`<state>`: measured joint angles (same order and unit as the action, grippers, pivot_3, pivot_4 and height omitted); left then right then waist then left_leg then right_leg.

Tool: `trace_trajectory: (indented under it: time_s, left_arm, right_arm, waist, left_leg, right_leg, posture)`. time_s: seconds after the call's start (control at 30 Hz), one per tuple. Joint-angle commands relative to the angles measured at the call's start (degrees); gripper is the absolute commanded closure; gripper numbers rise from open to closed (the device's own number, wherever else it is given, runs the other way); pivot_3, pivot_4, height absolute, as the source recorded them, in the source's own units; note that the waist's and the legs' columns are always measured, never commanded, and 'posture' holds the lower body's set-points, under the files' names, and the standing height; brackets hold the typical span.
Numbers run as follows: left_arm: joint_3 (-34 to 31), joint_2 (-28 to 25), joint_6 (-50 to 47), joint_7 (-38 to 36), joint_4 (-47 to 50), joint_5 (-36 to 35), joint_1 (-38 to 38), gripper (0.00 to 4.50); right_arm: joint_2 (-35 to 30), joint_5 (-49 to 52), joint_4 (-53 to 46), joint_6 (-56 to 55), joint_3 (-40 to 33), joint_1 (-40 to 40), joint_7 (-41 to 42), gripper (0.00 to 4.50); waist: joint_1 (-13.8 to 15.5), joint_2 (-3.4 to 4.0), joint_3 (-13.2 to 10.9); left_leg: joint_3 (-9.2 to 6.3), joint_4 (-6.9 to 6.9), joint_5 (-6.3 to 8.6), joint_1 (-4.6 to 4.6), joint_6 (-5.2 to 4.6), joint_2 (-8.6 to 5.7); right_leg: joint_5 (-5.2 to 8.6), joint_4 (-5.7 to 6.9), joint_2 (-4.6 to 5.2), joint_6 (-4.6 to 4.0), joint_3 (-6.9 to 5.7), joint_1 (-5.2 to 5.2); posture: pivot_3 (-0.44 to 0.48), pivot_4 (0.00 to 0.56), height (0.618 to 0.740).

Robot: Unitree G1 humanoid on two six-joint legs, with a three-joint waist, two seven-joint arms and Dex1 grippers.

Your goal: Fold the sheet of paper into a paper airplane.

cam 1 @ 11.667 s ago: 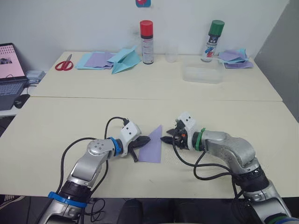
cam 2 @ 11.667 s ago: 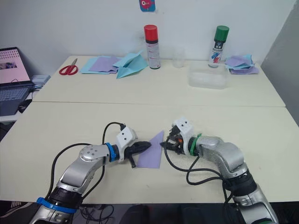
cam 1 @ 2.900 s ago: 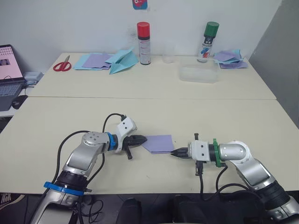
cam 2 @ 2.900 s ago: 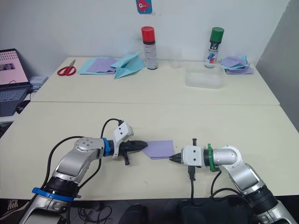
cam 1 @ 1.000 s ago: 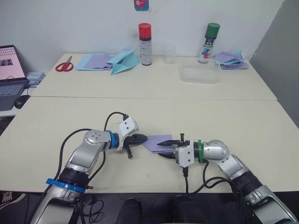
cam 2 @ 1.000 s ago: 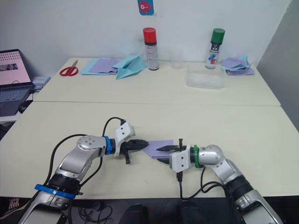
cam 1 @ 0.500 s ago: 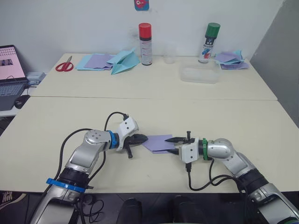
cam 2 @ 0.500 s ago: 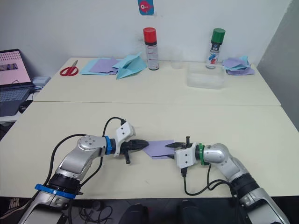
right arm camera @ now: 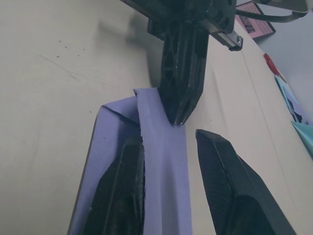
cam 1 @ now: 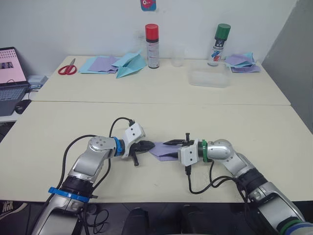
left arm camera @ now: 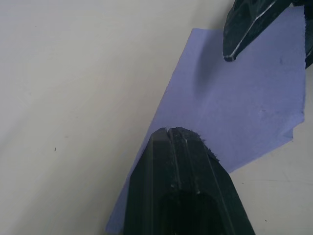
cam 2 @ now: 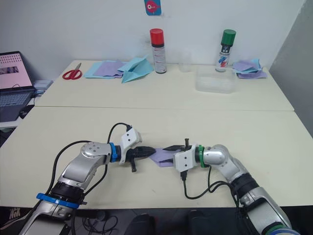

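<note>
The lavender sheet of paper [cam 1: 159, 151] lies partly folded near the front edge of the table, its pointed end toward my left arm. My left gripper [cam 1: 149, 145] is shut, and its joined tips [left arm camera: 176, 131] rest on the pointed end of the sheet [left arm camera: 244, 107]. From the opposite side my right gripper [cam 1: 170, 149] reaches over the sheet and stands open. A raised fold of the paper [right arm camera: 161, 171] runs between its two fingers [right arm camera: 122, 196]. The two grippers' tips are almost touching.
At the back of the far table stand a red-capped spray can [cam 1: 152, 45], a green-capped can [cam 1: 220, 44] and a clear cup [cam 1: 177, 58]. A clear plastic box [cam 1: 209, 78], a light blue paper airplane [cam 1: 129, 66], stacked sheets [cam 1: 100, 63], scissors [cam 1: 66, 67] and more paper [cam 1: 242, 61] lie there. A laptop [cam 1: 11, 73] sits at the left.
My right gripper has slid left along the sheet toward my left gripper, staying open. My left gripper has stayed in place.
</note>
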<state>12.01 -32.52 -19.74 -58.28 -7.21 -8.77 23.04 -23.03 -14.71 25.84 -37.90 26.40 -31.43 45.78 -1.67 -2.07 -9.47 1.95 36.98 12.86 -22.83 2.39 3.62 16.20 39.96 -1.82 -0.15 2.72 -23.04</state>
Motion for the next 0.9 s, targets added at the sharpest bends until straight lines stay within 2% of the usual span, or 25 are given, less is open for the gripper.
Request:
trace_trajectory:
  time_s: [0.03, 0.47, 0.8, 0.9]
  left_arm:
    - [1.95, -0.76, -1.40, -0.17, -1.24, 1.93, -1.46, 4.50]
    - [1.67, -0.89, -1.76, 0.27, -0.53, 1.76, -2.21, 4.50]
    - [1.70, -0.69, -1.54, 0.48, -0.83, 1.84, -2.04, 4.50]
    - [1.78, -0.68, -1.48, 0.40, -1.00, 1.90, -1.92, 4.50]
  right_arm:
    - [0.90, 0.57, 2.01, -3.11, 0.67, -2.37, 0.64, 2.90]
    - [4.03, 1.17, 6.21, -7.13, 2.10, -4.44, 1.46, 2.90]
    - [4.87, 2.07, 6.57, -4.20, 0.69, -4.56, 1.33, 2.90]
    - [4.43, 3.45, 5.80, -3.72, 0.78, -4.37, 3.16, 3.52]
  waist:
    - [-0.05, 0.00, 0.00]
    - [-0.08, 0.00, 0.00]
    - [-0.10, 0.01, 0.00]
    - [-0.11, 0.01, 0.00]
  left_leg:
    - [0.00, 0.00, 0.00, 0.00, 0.00, 0.00]
    - [-0.05, -0.03, 0.00, 0.01, 0.00, 0.07]
    - [-0.05, -0.03, 0.00, 0.02, 0.00, 0.08]
    - [-0.05, -0.04, 0.00, 0.02, 0.00, 0.07]
  right_leg:
    - [0.00, 0.00, 0.00, 0.00, 0.00, 0.00]
    - [0.01, 0.01, 0.00, -0.02, -0.02, -0.01]
    - [0.01, 0.01, 0.03, -0.03, -0.01, -0.02]
    - [0.01, 0.01, 0.03, -0.03, -0.01, -0.02]
  posture:
    - [0.000, 0.150, 0.740]
    - [0.000, 0.150, 0.740]
    - [0.000, 0.150, 0.740]
    - [0.000, 0.150, 0.740]
